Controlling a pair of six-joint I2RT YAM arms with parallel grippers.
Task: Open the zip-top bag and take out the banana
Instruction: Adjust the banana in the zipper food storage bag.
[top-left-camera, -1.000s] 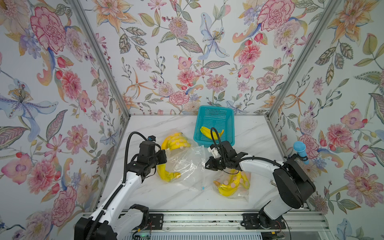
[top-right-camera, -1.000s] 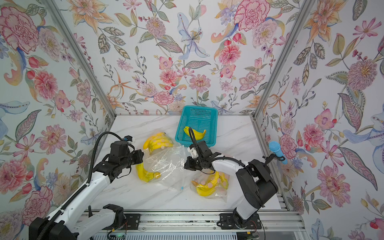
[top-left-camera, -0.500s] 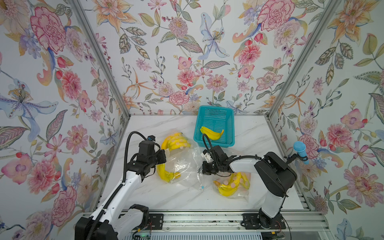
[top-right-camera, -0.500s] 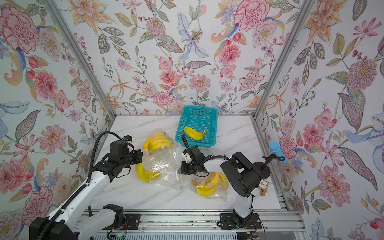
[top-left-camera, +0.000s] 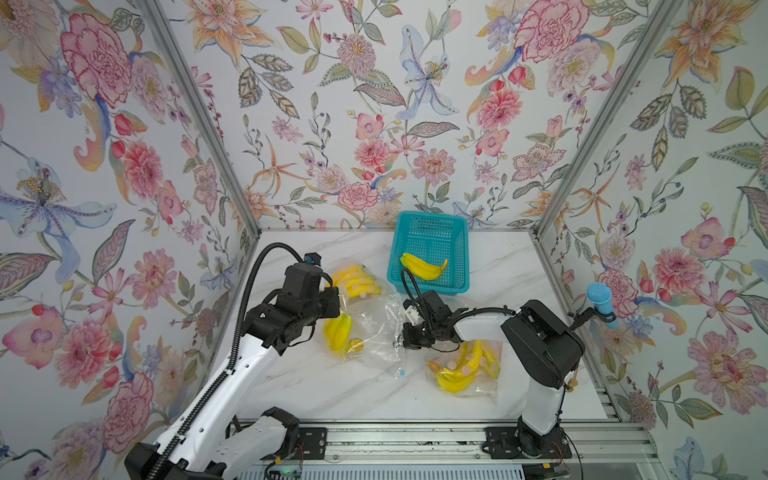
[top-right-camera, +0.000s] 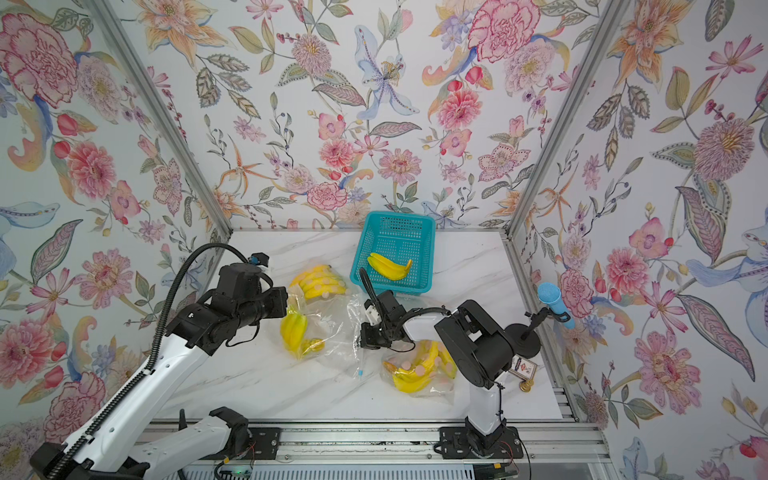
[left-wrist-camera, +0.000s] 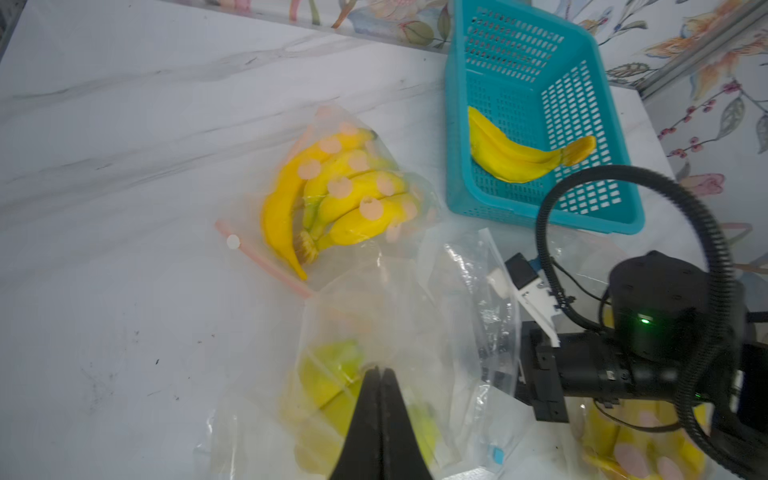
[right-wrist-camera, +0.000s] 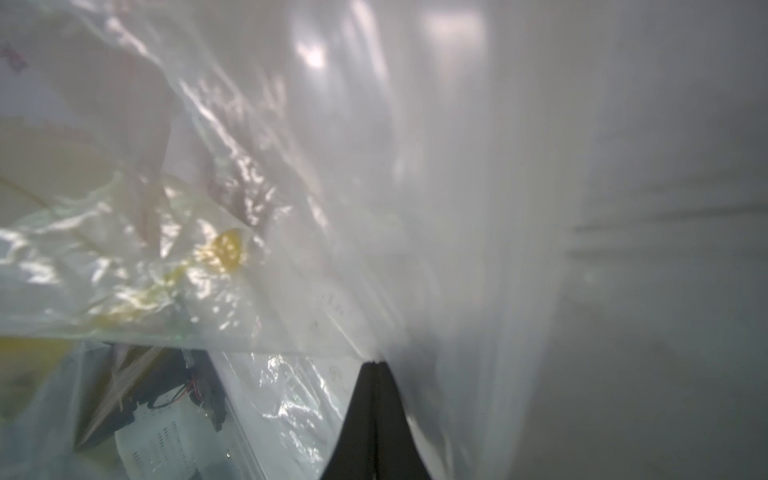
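Note:
A clear zip-top bag (top-left-camera: 374, 328) lies mid-table with a yellow banana (top-left-camera: 338, 332) bunch inside, seen in both top views: the bag (top-right-camera: 332, 332) and the banana (top-right-camera: 293, 332). My left gripper (top-left-camera: 336, 308) is shut on the bag's left end, over the banana. In the left wrist view, the left gripper (left-wrist-camera: 380, 370) pinches film over the blurred banana (left-wrist-camera: 332, 374). My right gripper (top-left-camera: 401, 338) is shut on the bag's right edge. In the right wrist view, the right gripper (right-wrist-camera: 375, 363) holds a fold of the bag (right-wrist-camera: 374, 208). The bag's blue slider (top-left-camera: 402, 374) hangs near the front.
A teal basket (top-left-camera: 432, 216) at the back holds a loose banana bunch (top-left-camera: 424, 266). Two other bagged bunches lie nearby, one dotted pink (top-left-camera: 357, 282) behind the left gripper and one (top-left-camera: 461, 370) under the right arm. A blue microphone (top-left-camera: 598, 299) stands at the right edge.
My right arm swung round and its gripper slid left and slightly nearer with the bag's edge. The left gripper rose, still holding the bag.

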